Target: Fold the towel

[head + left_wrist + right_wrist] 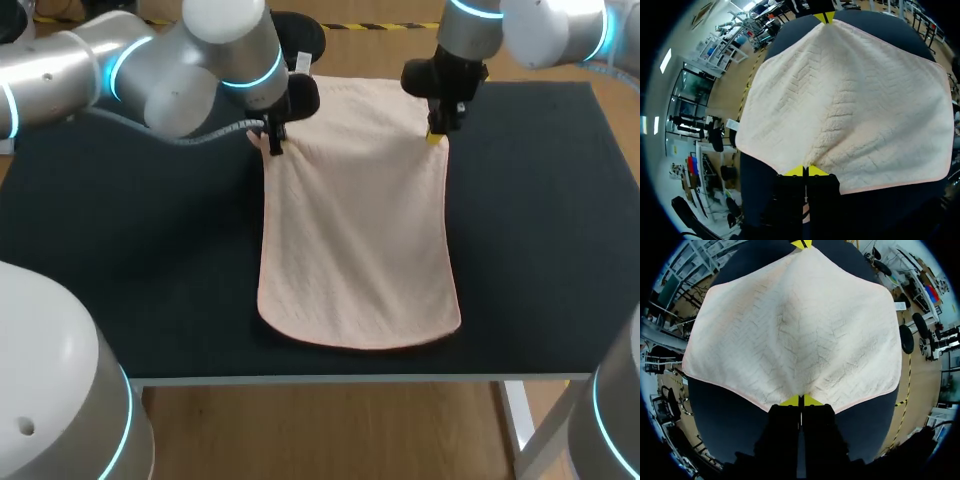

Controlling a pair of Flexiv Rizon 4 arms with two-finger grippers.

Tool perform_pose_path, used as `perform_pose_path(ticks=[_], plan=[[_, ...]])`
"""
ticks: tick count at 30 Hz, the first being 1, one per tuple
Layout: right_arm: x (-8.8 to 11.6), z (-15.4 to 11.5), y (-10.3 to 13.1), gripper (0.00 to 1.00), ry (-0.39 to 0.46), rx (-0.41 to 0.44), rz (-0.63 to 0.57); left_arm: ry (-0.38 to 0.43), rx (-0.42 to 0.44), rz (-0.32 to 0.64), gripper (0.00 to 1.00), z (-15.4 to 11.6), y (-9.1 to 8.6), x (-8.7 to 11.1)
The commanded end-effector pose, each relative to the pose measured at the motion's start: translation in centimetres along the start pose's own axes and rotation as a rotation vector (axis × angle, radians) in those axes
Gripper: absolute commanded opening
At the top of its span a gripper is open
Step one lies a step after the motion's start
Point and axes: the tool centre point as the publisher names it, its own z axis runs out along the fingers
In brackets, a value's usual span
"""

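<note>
Towel [355, 250] on dark table [545, 250] (left tool [275, 146], right tool [436, 136])

In the head view, the far corners of the pale peach terry towel [355, 250] are being covered by the grey left arm [190, 60] and the grey right arm [520, 25]. The far left corner of the black table [540, 250] is also being hidden by the left arm. The yellow tips of the left hand [273, 146] are being masked there by its dark body. In each wrist view, the pinched strip of towel is being screened by the hand's own black housing. In the left wrist view, the right hand [823, 18] is being cut off at the rim, with only its yellow tips and part of its black body being shown.
</note>
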Motion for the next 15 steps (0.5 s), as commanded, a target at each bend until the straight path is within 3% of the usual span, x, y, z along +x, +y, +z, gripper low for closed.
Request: perform_pose_path(ticks=[1, 8, 15], plan=[[0.2, -4.7, -0.1, 0.00, -0.075, 0.006, -0.016, -0.044, -0.010, -0.010, 0.00, -5.1, 0.1, -1.5], [-2.2, -9.4, 1.2, 0.00, -0.154, 0.071, -0.113, -0.159, 0.000, -0.020, 0.00, -8.2, -0.8, -5.5], [-5.5, -14.5, 2.5, 0.00, -0.237, 0.071, -0.210, -0.279, -0.008, -0.030, 0.00, -10.5, -2.1, -9.7]])
